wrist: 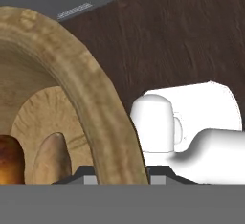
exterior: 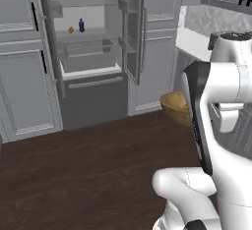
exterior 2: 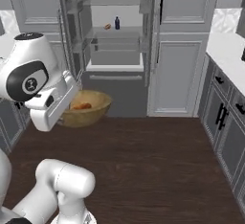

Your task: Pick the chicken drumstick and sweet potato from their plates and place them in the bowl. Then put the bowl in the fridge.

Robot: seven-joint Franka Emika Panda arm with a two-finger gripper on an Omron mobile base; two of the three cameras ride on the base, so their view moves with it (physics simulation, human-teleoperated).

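The wooden bowl (exterior: 173, 106) hangs above the dark floor, tilted, in front of the open fridge (exterior: 88, 52). From the right base view the bowl (exterior 2: 91, 107) sits beside my forearm, with an orange piece of food (exterior 2: 82, 106) inside it. My gripper (wrist: 117, 176) is shut on the bowl's thick rim (wrist: 72, 74), which passes between the fingertips. Inside the bowl lie an orange-brown lump (wrist: 8, 163) and a paler tapered piece (wrist: 50, 158). I cannot tell which is the chicken drumstick and which the sweet potato. The plates are out of view.
Both fridge (exterior 2: 117, 41) doors stand wide open. A blue bottle (exterior: 81, 25) and a small orange item (exterior: 71, 29) sit on a glass shelf above a drawer. Grey cabinets flank the fridge, and a counter (exterior 2: 229, 50) with drawers runs along the right.
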